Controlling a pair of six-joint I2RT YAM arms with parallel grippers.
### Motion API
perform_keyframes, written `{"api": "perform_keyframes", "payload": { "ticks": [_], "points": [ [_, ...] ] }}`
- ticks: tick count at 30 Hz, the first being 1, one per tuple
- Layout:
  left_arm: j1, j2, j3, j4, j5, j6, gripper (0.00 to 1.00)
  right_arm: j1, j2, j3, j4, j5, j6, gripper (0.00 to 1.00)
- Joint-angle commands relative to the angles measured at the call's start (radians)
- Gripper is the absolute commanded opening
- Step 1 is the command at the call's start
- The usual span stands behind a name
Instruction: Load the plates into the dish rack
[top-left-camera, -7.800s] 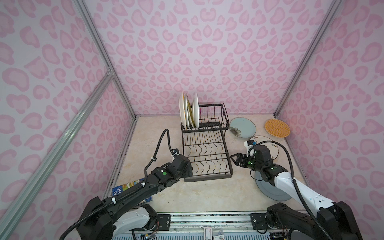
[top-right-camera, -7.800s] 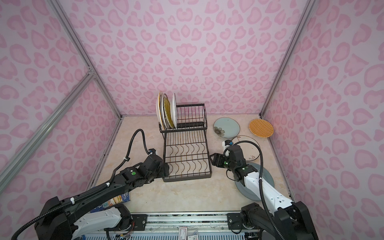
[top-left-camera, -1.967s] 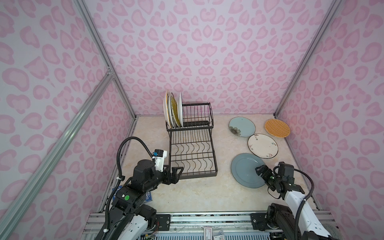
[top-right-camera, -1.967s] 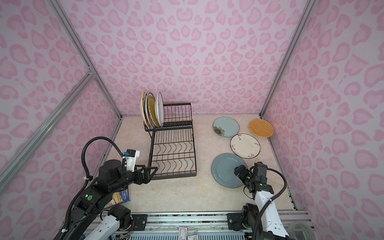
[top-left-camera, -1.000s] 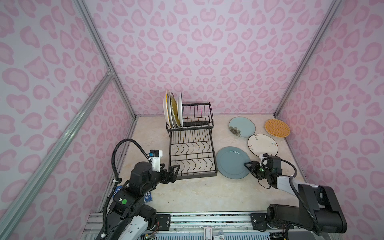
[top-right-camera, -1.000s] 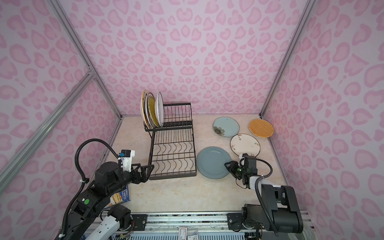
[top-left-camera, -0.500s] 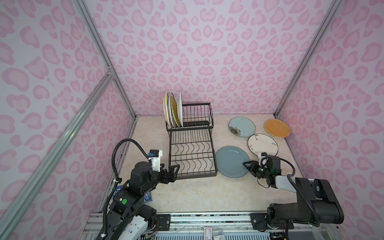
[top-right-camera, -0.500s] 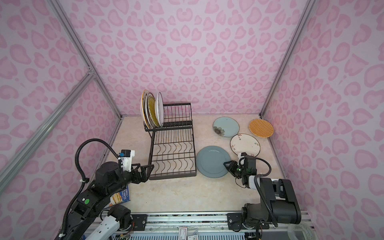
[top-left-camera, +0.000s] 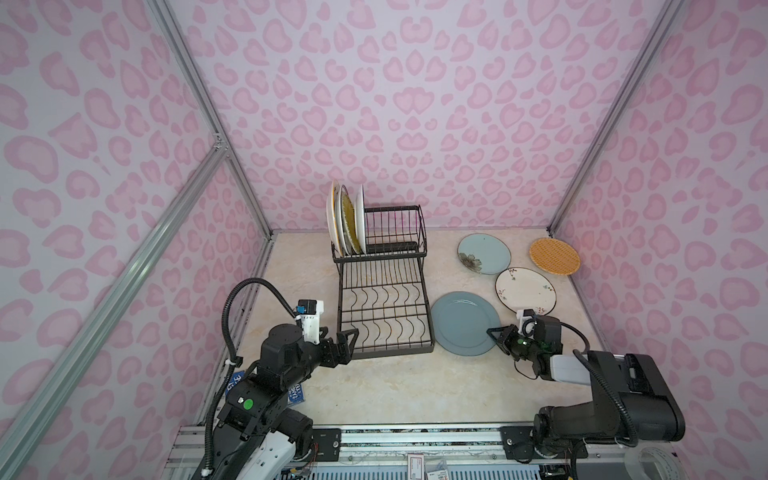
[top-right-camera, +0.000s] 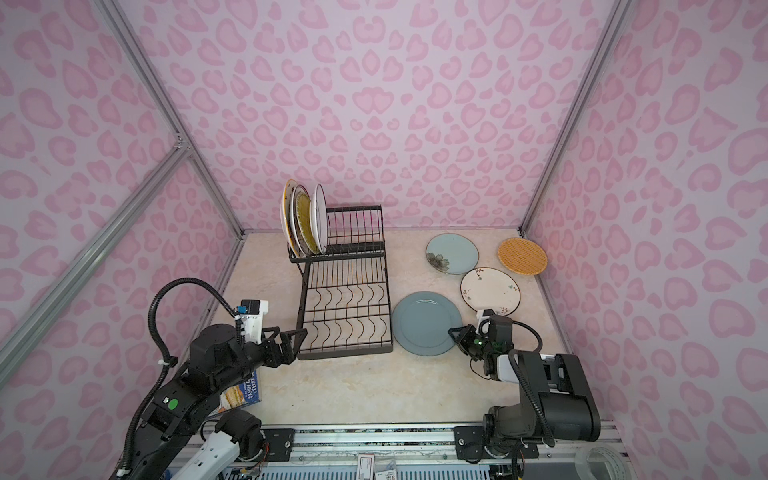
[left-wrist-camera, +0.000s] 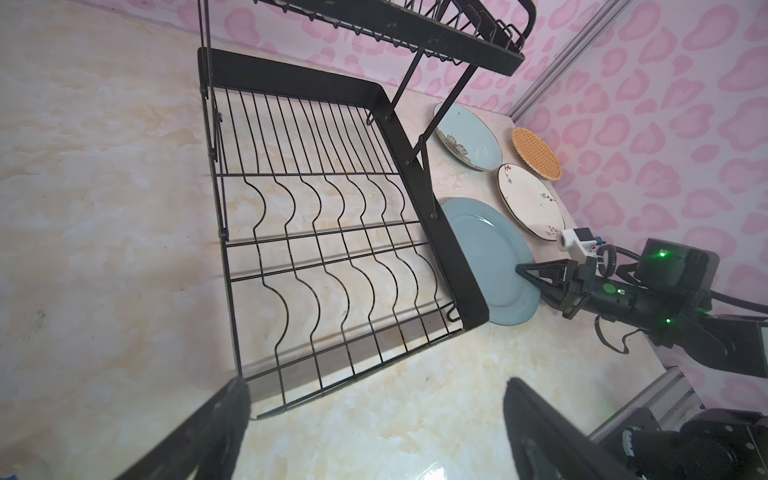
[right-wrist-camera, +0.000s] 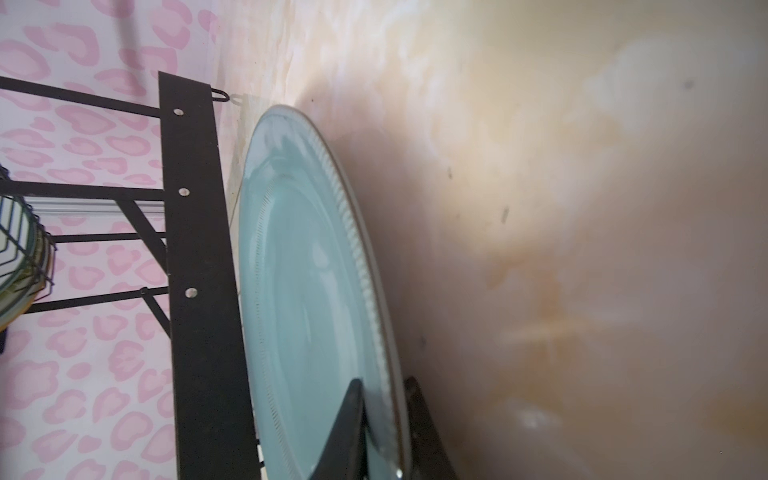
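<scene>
Just right of the dish rack (top-left-camera: 428, 307), beside its lower tray, the grey-blue plate (top-left-camera: 460, 321) lies flat, its outer rim pinched in the closed right gripper (top-left-camera: 493, 333), and the rack stands just left of the plate; the left gripper (top-left-camera: 347, 338) hangs open.

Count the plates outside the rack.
4: grey-blue plate beside the dish rack, held by the right gripper; white plate beyond it; flowered blue plate and orange plate farther back.
</scene>
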Motion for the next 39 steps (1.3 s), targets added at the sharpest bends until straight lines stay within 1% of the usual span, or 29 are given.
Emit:
{"api": "perform_keyframes", "payload": {
  "ticks": [1, 2, 9, 18, 22, 27, 33, 39],
  "points": [
    [0.001, -0.003, -0.006, 0.007, -0.005, 0.001, 0.97, 0.002, -0.032, 0.0, -0.09, 0.037, -0.033, 0.01],
    [0.001, -0.003, -0.006, 0.006, -0.005, 0.001, 0.97, -0.001, -0.047, 0.003, -0.102, 0.036, -0.032, 0.0],
    [0.001, -0.008, -0.004, 0.005, -0.012, 0.001, 0.97, -0.026, -0.158, 0.046, -0.205, 0.038, -0.027, 0.0],
    [0.001, -0.02, -0.005, 0.004, -0.023, -0.002, 0.97, -0.05, -0.356, 0.145, -0.408, 0.077, -0.024, 0.0],
    [0.001, -0.019, -0.005, 0.005, -0.019, -0.003, 0.97, -0.056, -0.442, 0.153, -0.417, 0.101, 0.018, 0.0],
    [0.001, -0.025, -0.004, 0.008, -0.01, -0.003, 0.97, -0.058, -0.53, 0.189, -0.473, 0.091, 0.046, 0.0],
    [0.001, -0.047, -0.008, 0.02, 0.013, -0.008, 0.97, -0.055, -0.614, 0.224, -0.517, 0.05, 0.084, 0.0],
    [-0.002, -0.094, -0.032, 0.072, 0.09, -0.039, 0.97, -0.007, -0.677, 0.274, -0.58, 0.031, 0.081, 0.0]
  ]
}}
